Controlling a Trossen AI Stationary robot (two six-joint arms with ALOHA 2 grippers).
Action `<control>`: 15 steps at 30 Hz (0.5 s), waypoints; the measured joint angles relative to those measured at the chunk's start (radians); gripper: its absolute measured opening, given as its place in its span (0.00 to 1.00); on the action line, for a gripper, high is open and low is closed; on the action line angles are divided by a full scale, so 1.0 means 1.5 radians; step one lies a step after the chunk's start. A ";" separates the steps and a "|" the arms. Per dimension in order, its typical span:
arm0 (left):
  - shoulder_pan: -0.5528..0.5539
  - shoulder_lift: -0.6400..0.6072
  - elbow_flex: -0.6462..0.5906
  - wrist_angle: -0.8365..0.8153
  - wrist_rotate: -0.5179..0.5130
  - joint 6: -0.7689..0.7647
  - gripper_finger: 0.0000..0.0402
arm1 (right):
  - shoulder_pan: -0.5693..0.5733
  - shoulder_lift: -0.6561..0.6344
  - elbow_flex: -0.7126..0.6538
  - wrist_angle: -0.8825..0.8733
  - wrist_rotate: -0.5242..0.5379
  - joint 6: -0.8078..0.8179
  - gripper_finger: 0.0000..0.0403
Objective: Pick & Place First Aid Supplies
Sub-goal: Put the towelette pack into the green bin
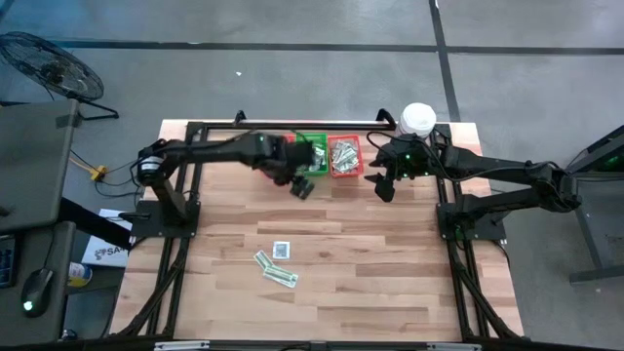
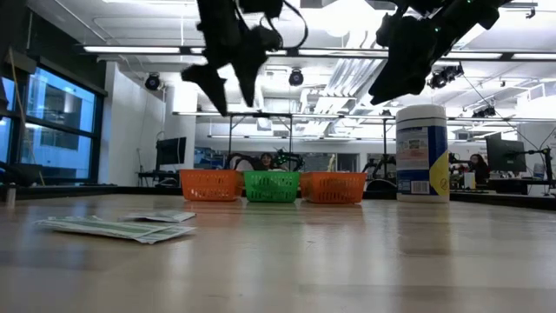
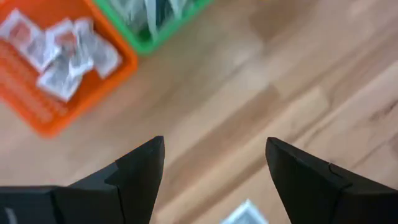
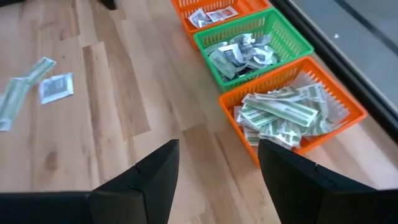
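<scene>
Left pincer (image 1: 301, 184) open, packets (image 1: 276, 263) close together

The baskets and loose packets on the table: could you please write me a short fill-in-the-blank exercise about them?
1. The middle basket in the row of three is coloured ____.
2. The orange basket nearest the right gripper holds narrow green-and-white ____.
3. The left gripper is open and holds ____.
4. The loose packets lie on the wooden ____.

Missing words: green; strips; nothing; table
</scene>
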 joint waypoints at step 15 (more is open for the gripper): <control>-0.235 -0.117 -0.198 0.011 -0.052 -0.204 0.69 | 0.060 0.000 -0.001 -0.003 -0.014 0.085 0.52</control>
